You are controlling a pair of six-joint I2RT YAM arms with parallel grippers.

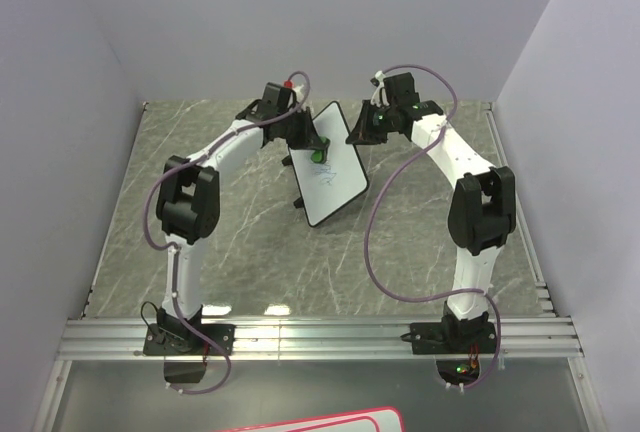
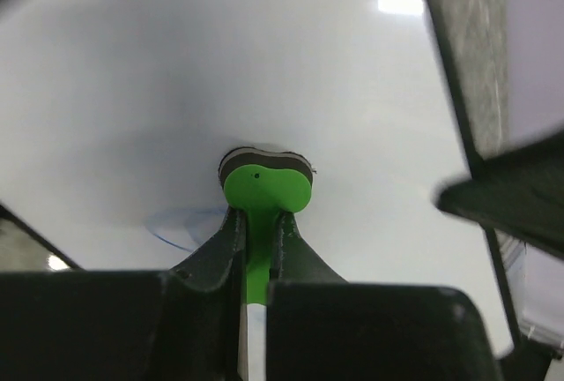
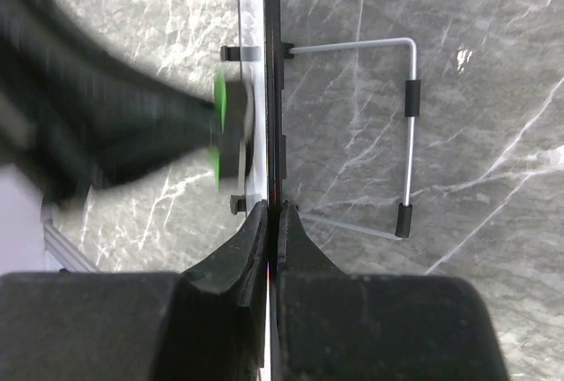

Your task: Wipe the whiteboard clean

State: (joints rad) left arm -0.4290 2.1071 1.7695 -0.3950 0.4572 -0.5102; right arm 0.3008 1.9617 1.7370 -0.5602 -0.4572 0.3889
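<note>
Two robot arms work on a small whiteboard (image 1: 340, 187) standing tilted near the middle of a marble table (image 1: 230, 262).
The right gripper (image 3: 272, 215) has its fingers clamped on the board's thin black rim, apparently to steady it on its wire stand (image 3: 408, 134). The left gripper (image 2: 257, 227) pinches the stem of a green eraser (image 2: 266, 189). The eraser's dark pad presses flat against the white face, just beside a faint blue scribble (image 2: 172, 225) that looks not yet wiped.
</note>
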